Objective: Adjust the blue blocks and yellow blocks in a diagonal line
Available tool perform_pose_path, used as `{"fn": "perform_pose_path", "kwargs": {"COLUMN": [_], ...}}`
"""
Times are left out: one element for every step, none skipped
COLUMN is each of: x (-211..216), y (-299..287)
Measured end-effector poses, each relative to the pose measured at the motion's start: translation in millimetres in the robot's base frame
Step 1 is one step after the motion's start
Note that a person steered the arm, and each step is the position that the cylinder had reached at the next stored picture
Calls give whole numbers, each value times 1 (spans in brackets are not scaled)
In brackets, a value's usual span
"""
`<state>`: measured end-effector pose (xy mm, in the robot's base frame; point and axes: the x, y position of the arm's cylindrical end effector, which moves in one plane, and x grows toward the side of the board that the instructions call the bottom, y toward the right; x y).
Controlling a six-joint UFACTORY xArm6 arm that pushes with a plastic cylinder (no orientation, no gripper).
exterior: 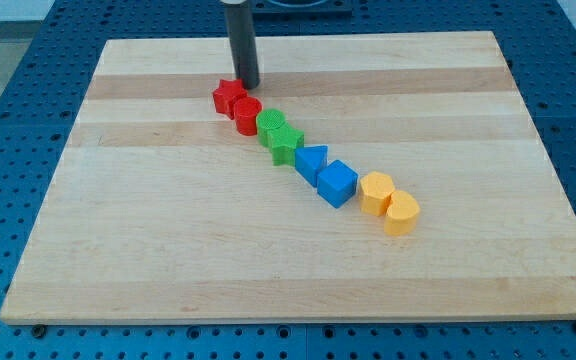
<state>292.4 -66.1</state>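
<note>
My tip stands near the view's top, just above and right of the red star block, close to touching it. A red cylinder sits against the star. Below and right follow a green cylinder and a green star. Then come a blue triangle block and a blue cube. A yellow hexagon-like block and a yellow heart-like block end the row. All the blocks lie in one diagonal line running from upper left to lower right.
The wooden board lies on a blue perforated table. The rod's dark shaft rises out of the view's top.
</note>
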Motion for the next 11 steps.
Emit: {"fn": "perform_pose_path", "kwargs": {"x": [-20,-34,-29,-5,47,99,132,151,169,171,171], "y": [6,-36,-107,-148,-122,-116,-70,-41,-17,12,51]}}
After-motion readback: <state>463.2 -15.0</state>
